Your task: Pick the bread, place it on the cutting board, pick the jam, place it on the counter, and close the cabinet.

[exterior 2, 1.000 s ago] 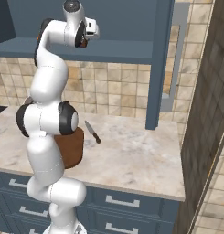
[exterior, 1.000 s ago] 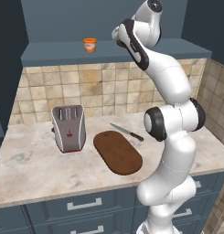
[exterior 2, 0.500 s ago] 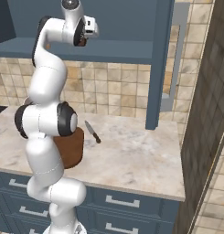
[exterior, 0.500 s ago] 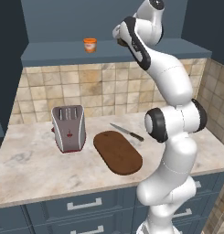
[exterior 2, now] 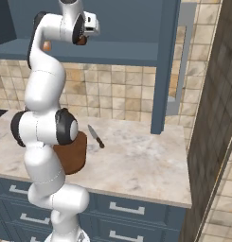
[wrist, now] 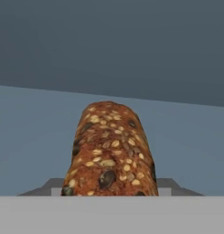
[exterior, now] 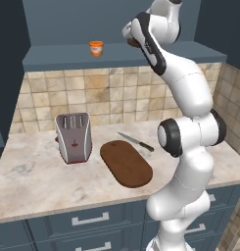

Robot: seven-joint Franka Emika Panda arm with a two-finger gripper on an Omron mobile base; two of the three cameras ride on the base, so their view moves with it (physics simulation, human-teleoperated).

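Closed on the bread (wrist: 109, 153), the gripper is held up inside the open cabinet (exterior: 116, 22), just above the blue-grey shelf board (exterior: 58, 55); the seeded loaf is seen end-on in the hand view, between the jaws. A slip is judged possible as the loaf is carried out and down, since how deep the grip sits cannot be made out. From left to right in the left base view, the toaster (exterior: 72, 137), the jam (exterior: 96, 48) on the shelf, the cutting board (exterior: 126, 163) and a knife (exterior: 135, 141) are seen; the board and knife lie near each other on the counter (exterior: 38, 181), so the knife could be knocked on the descent. The fingertips are hidden behind the wrist in both base views, and part of the board is covered by the arm in the right base view.
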